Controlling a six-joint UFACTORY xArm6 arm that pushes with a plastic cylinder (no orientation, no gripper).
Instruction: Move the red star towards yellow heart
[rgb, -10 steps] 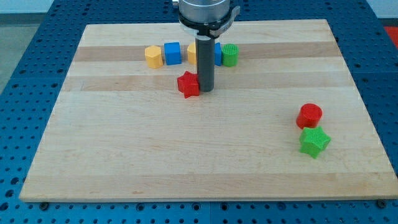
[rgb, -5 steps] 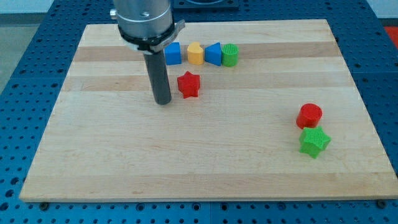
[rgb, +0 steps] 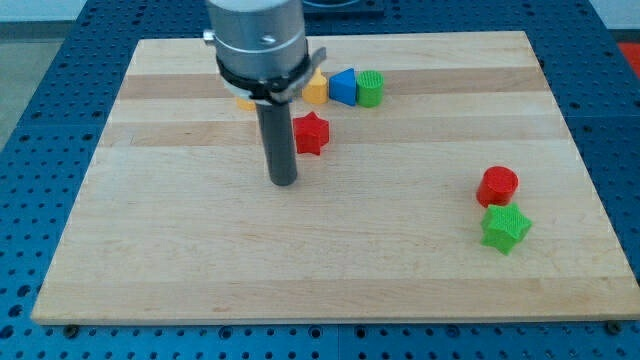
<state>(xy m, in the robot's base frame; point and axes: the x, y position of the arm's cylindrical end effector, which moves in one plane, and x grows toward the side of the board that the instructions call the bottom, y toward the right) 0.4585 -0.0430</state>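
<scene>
- Pale wooden board (rgb: 200, 270) is lying on a blue perforated bench (rgb: 30, 200), filling most of the view.
- No gripper or hand is fitted; the arm is ending in a dark rod, which is holding nothing.
- My tip (rgb: 285, 183) is resting on the board just below and to the view's left of the red star (rgb: 311, 133), close to it but not touching.
- The red star is sitting just below a row of blocks near the view's top.
- In that row, the yellow heart (rgb: 315, 89) is showing partly behind the arm's body, with a blue block (rgb: 343, 86) and a green block (rgb: 370, 88) lined up to its right.
- A sliver of an orange-yellow block (rgb: 244, 102) is peeking out at the arm's left.
- Well apart at the view's right, a red cylinder (rgb: 497, 186) is standing just above a green star (rgb: 505, 228).
</scene>
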